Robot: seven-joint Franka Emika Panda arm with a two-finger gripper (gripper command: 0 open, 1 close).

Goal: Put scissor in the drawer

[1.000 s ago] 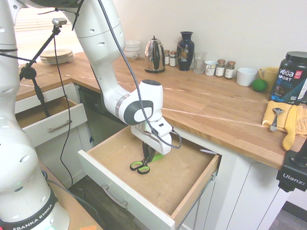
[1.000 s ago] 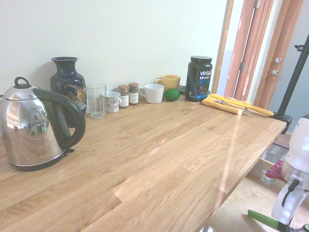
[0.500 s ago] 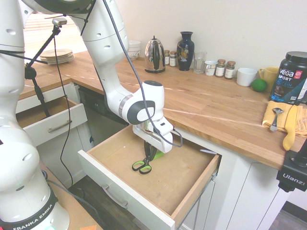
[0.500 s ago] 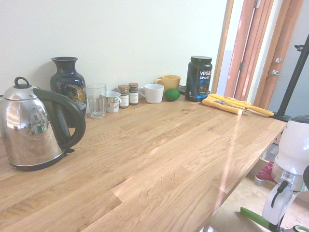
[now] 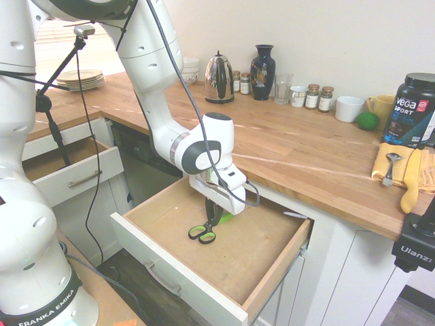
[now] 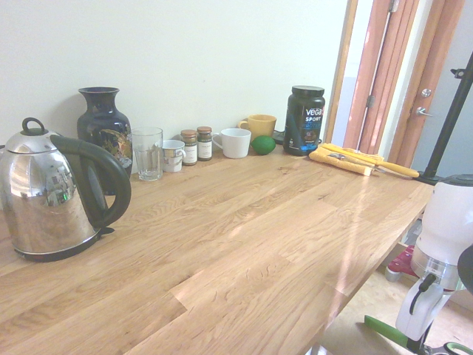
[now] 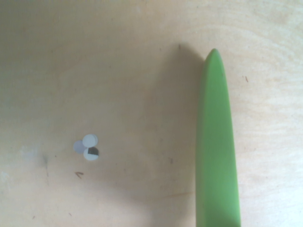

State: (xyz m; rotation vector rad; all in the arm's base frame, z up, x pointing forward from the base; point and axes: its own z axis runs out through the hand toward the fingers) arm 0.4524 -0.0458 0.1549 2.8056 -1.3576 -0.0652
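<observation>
The white arm reaches down into the open drawer (image 5: 268,272), its gripper (image 5: 212,219) pointing straight down with the fingers clamped together on the scissor (image 5: 206,229). The scissor is held roughly level in the gripper with its green and black loop handles toward the camera, just over the bare light-brown wooden floor of the drawer, roughly in the middle of the left half; whether the handles touch the wood cannot be told. A green tapering part shows beside the gripper at about 4 o'clock from it, and in the wrist view a long green blade-shaped piece (image 7: 216,142) rises over the pale wood, with three small round white spots (image 7: 86,147) on the drawer floor at 9 o'clock from it. The drawer is pulled well out from under the wooden counter (image 5: 292,153), its white front and metal bar handle (image 5: 163,280) toward the camera. At 9 o'clock from it a smaller drawer (image 5: 71,173) also stands open. In the second exterior view only the lower part of the arm shows at the right edge, beyond the counter's corner, with the kettle (image 6: 52,196) at the near left.
</observation>
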